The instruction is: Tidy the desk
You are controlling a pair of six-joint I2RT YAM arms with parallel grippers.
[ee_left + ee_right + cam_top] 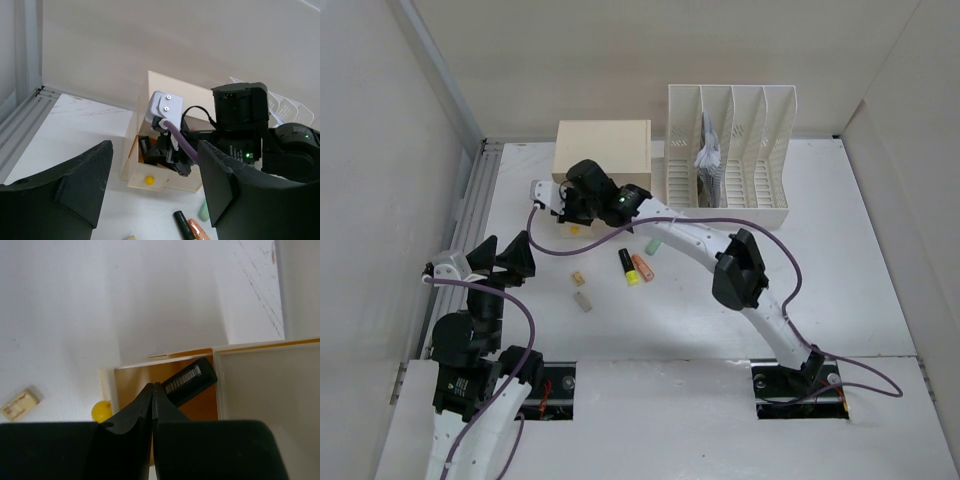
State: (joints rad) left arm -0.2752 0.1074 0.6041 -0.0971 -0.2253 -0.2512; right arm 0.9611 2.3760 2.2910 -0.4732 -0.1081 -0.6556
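Reading right claw (pixel 152 387): fingers pressed together, nothing visible between them, tips over the open drawer (pixel 175 184) of the cream drawer box (pixel 603 150)

Black marker (pixel 190 381) with a barcode label lies inside the drawer, at 3 o'clock from the tips in the right wrist view; can't tell if they touch it. Yellow knob (pixel 148 179) sits on the drawer front

Left claw (pixel 505 250): wide open, empty, hovering at the 9 o'clock side, facing the drawer box

Surface (pixel 840 260): white, fills the top view, pale walls around it, grooved rail (pixel 470 230) along the 9 o'clock edge. Drawer box at 11 o'clock, white file rack (pixel 732 145) just beside it at 1 o'clock, crumpled cloth-like item in one slot

Loose near centre: black-and-yellow highlighter (pixel 628 267) with orange highlighter (pixel 642 267) just beside it, green highlighter (pixel 654 245) at their 1 o'clock, two small beige blocks (pixel 580 290) at their 9 o'clock
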